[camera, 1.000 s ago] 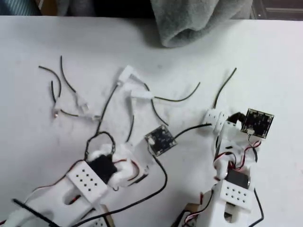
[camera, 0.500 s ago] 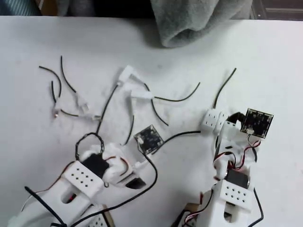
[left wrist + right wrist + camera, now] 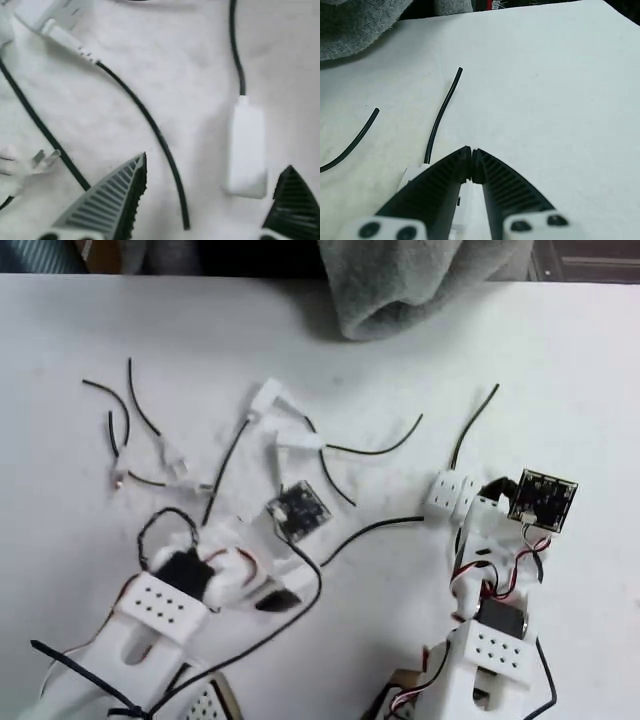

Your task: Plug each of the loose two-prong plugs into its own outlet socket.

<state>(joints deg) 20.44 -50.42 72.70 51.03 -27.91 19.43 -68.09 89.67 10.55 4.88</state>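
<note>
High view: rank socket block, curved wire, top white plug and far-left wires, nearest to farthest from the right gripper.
1. Socket block, beside the right gripper.
2. Curved wire, centre.
3. White plug, upper middle.
4. Wires, far left.

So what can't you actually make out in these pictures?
- Right wrist view: the right gripper, jaws shut, covers the white socket block; whether it grips the block is hidden.
- Left wrist view: the white connector is blurred at its end; plug or socket, unclear.
- High view: the grey cloth is cut off by the top edge.
</note>
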